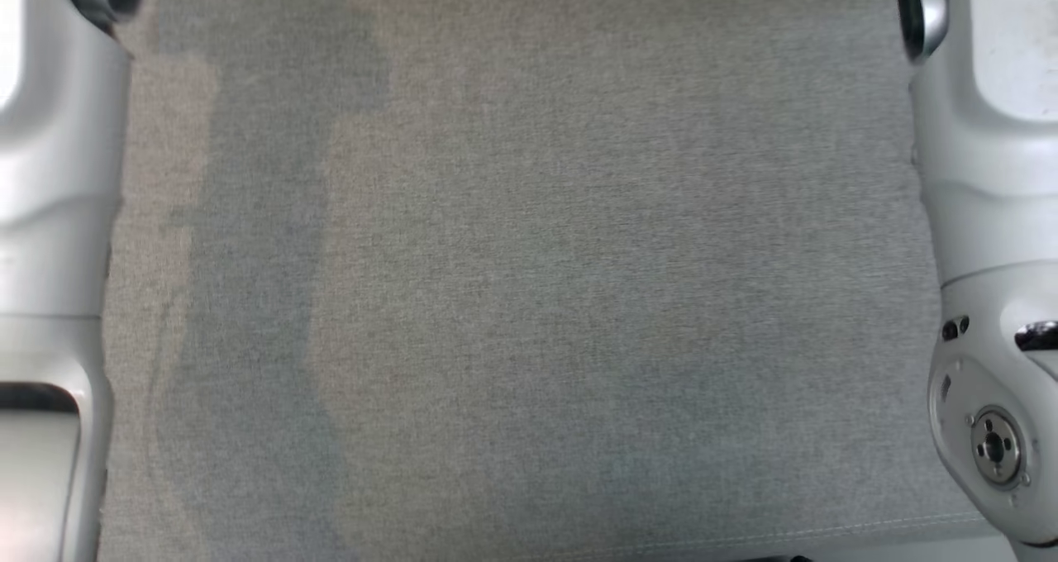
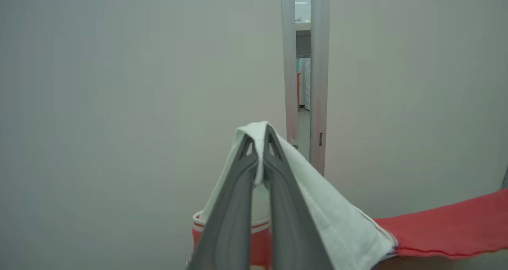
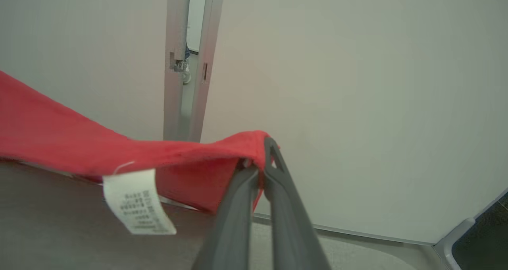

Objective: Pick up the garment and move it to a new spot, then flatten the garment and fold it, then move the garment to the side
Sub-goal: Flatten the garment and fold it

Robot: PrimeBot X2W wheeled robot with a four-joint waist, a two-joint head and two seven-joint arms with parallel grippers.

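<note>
Plainly, the garment is up in the air, strung between the two arms. At the left, the left forearm (image 1: 50,215) runs along the edge of the head view. In the left wrist view, the left jaws are pressed together on a white fold of the garment (image 2: 337,218). The cloth peaks over the tips of the dark fingers (image 2: 234,206) and falls away on both sides. Below the pinch there is a red-and-white striped trim (image 2: 260,225). Further right the white gives way to red, which runs off toward the other arm. Behind it is a pale wall (image 2: 119,103) with a narrow door gap (image 2: 303,83).

In the middle, a grey woven surface (image 1: 529,281) lies under the head camera, between the forearms. It looks like the place to set the garment down.

At the right, beside the right forearm (image 1: 992,198), the right jaws are closed on a red edge. From that grip the cloth sags away in a shallow curve, and a white care label (image 3: 137,202) dangles from it.

The step in hand seems to be carrying the garment to its new spot. To do it well, the arms should spread a little wider so the sag comes out of the held edge, then lower together at the same height. The hanging part should touch the surface first. Drawing the held edge back toward the robot would then lay the cloth out flat instead of in a heap. Neither pinch should open until the cloth rests on the surface. The white fold looks thicker than the red edge, so it may slip less readily.
</note>
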